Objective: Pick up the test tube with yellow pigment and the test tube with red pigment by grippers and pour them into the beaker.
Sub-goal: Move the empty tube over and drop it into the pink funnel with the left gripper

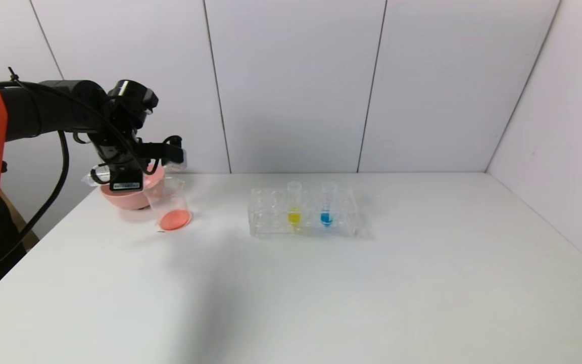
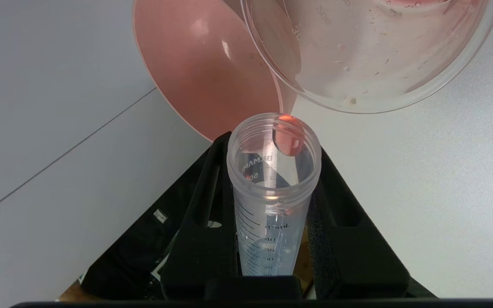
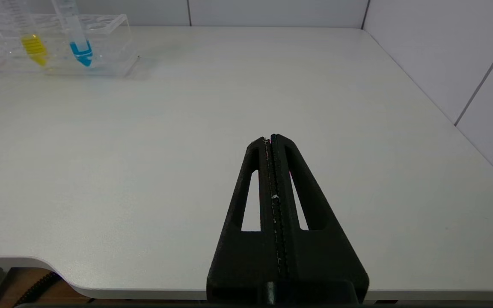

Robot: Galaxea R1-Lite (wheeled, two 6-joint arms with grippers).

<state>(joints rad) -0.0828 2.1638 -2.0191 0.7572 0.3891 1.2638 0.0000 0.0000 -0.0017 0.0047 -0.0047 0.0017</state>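
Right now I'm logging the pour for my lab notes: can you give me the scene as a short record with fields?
left pincer: shut on the red-pigment tube, tipped near the beaker
red-pigment tube: almost empty, a red drop at its mouth
beaker: red liquid at the bottom, beside the pink bowl
rack: holds the yellow tube and blue tube, upright
right pincer: shut, empty, over the table
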